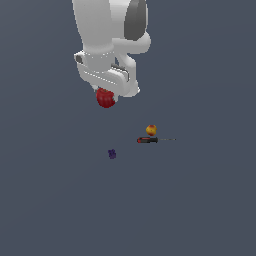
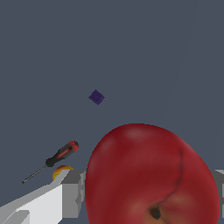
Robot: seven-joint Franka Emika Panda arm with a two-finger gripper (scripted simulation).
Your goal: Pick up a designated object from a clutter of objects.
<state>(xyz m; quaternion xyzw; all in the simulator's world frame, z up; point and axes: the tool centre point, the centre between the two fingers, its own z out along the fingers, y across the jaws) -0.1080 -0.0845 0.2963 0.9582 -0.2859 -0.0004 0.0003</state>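
My gripper is shut on the dark-red apple and holds it well above the grey floor. In the wrist view the apple fills the lower part of the picture, its dimple showing, with a grey finger against its side. The rest of the clutter lies below on the floor: a yellow-orange fruit, a red-and-black-handled screwdriver just in front of it, and a tiny dark purple lump. All three also show in the wrist view: fruit, screwdriver, lump.
The plain grey floor spreads in all directions with no edges or walls in view. The white arm rises out of the exterior view's top.
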